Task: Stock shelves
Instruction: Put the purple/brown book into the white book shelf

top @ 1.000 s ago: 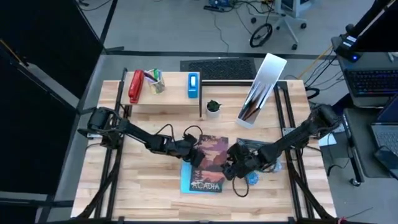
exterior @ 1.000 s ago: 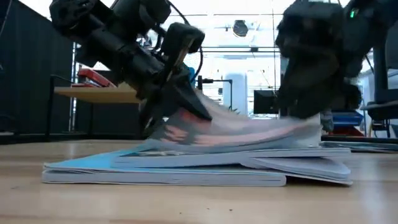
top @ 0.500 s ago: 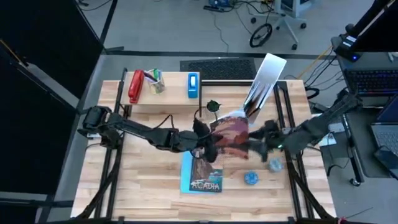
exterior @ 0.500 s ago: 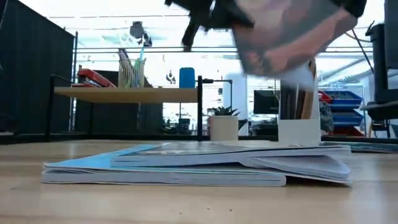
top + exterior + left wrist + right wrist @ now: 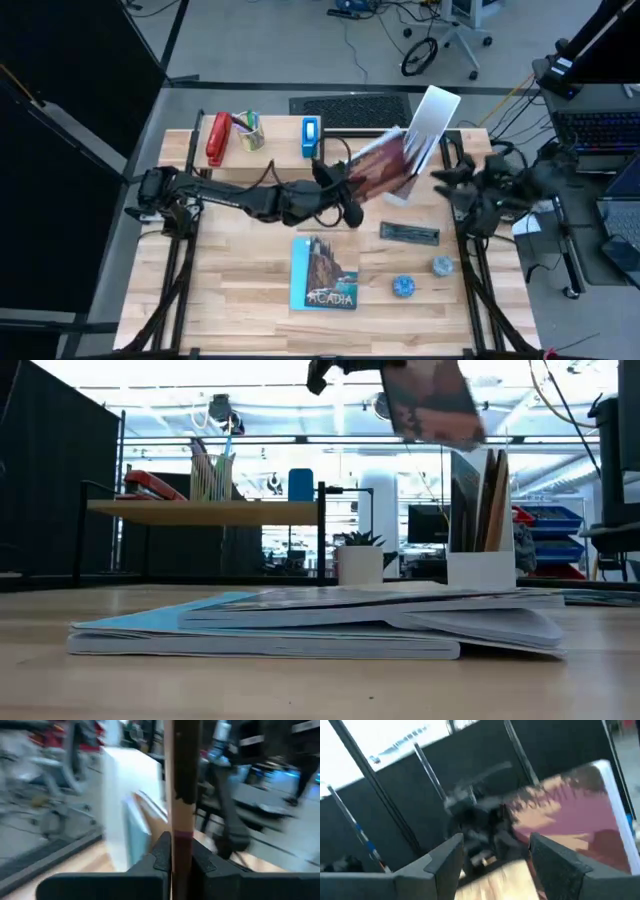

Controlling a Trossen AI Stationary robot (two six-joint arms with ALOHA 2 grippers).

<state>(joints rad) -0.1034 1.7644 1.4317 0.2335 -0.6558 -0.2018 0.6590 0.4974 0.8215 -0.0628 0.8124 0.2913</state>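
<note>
The left gripper is clamped on the lower edge of a reddish-brown book, fingers pressed flat against both faces of the cover; in the left wrist view the book appears edge-on between the two fingers. The book is held clear of the tabletop, tilted, with its long axis running from the gripper up and toward the white file holder at the table's far right; its far end overlaps the open mouth of the holder in the high view. In the low view the book hangs above the file holder, which already contains several upright volumes. The file holder stands slanted, its long axis pointing diagonally toward the far right corner. The wooden shelf lies along the far left of the table, long axis parallel to the far edge, and carries a red stapler, a pen cup and a blue container. A small potted plant stands between the shelf and the file holder. The right gripper is at the table's right edge, jaws spread apart and holding nothing. On the tabletop lie a dark book titled ACADIA on top of a light-blue book, a dark flat case and two small round objects
</note>
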